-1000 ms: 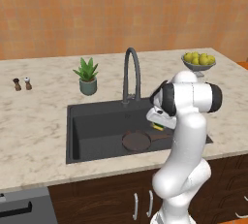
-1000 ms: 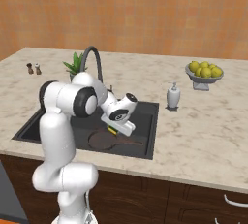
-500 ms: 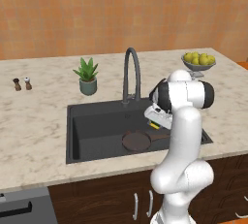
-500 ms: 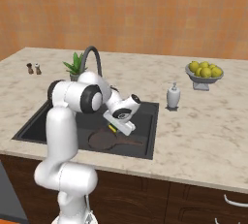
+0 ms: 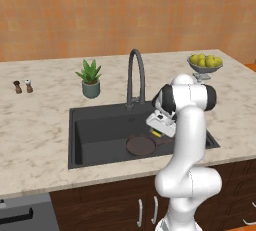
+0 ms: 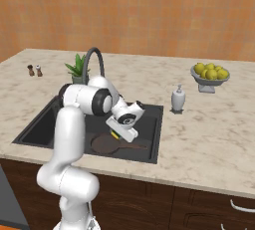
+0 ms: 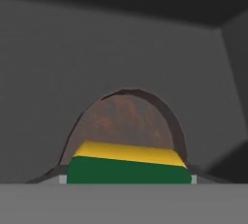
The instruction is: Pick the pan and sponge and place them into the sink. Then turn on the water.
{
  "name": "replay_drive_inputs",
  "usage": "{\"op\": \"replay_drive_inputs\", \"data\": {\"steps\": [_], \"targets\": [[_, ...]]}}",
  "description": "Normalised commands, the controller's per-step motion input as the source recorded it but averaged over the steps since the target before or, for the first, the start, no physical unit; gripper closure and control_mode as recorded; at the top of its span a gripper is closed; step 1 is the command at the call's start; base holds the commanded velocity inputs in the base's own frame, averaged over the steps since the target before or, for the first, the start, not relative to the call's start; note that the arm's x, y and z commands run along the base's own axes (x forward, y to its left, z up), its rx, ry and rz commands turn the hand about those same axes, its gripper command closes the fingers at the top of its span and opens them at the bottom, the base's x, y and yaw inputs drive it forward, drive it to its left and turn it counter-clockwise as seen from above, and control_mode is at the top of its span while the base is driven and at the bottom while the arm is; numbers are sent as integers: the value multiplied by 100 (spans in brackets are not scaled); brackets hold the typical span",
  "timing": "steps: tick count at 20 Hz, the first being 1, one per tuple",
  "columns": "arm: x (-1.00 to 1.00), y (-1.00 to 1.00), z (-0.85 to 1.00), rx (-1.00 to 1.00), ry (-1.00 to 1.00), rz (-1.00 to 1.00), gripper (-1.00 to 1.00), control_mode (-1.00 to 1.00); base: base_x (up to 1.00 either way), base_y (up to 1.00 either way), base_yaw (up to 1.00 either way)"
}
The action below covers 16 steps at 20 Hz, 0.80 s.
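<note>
Jaws [image 6: 116, 134]: pinching the sponge [image 7: 127, 169], seen in the hand view as a green-and-yellow block across the bottom centre; in the right base view a yellow bit pokes out under the white hand at centre frame
Sponge: held above the sink floor, over the near edge of the pan; in the left base view it shows as a small yellow-green spot just right of centre [image 5: 156, 134]
Pan [image 5: 140, 145]: lies flat on the sink floor, lower centre of the left base view, handle pointing to the right; in the hand view its brownish round bowl rises behind the sponge
Sink [image 5: 100, 125]: dark grey basin set in the marbled desk [image 5: 35, 130], middle of both base views
Faucet [image 5: 136, 75]: tall dark gooseneck at the back rim of the sink, upper centre
Arm: white, bends down from the lower right of the left base view into the right part of the basin
Other things: potted plant [image 5: 90, 78] left of the faucet; fruit bowl [image 5: 205, 64] upper right; soap bottle [image 6: 178, 98] just right of the sink
</note>
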Motion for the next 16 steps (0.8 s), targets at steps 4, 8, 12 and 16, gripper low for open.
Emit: {"op": "replay_drive_inputs", "data": {"steps": [4, 8, 12, 16], "targets": [[-38, -33, -81, 7, -14, 23, 100, -100, 0, 0, 0], [-19, -38, -72, 11, -13, 22, 100, -100, 0, 0, 0], [0, -31, -64, 12, -12, 21, 100, -100, 0, 0, 0], [0, -18, -65, 8, -18, 22, 100, -100, 0, 0, 0]]}}
